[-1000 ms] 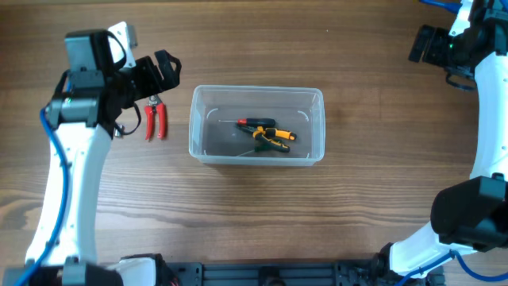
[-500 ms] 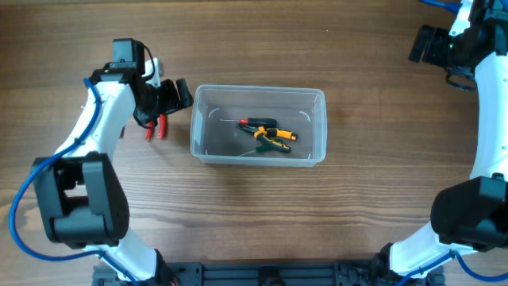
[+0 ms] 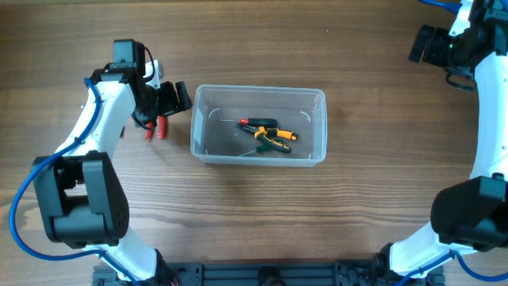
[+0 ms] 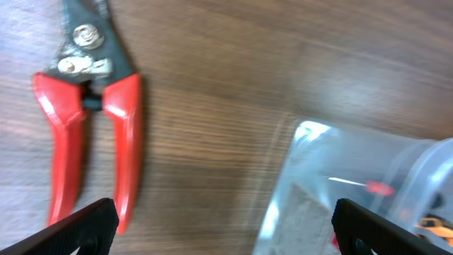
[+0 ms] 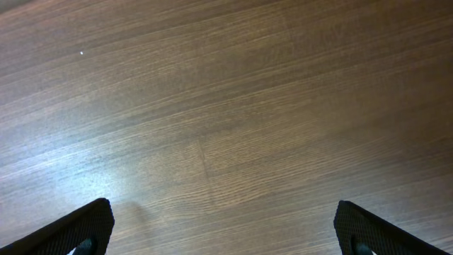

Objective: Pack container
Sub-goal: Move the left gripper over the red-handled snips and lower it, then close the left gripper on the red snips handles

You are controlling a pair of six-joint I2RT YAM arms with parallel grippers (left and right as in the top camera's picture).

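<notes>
My left fingers (image 3: 173, 98) spread wide above the red pliers (image 4: 126, 142), nine o'clock of the container (image 3: 197, 127), to grab them; my right fingers (image 3: 425, 45) idle wide.

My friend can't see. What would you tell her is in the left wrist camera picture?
Red-handled cutters lie on a wooden table at upper left. A corner of the clear container shows at lower right, and the left gripper is open, its fingertips peeking in at the bottom corners.
</notes>
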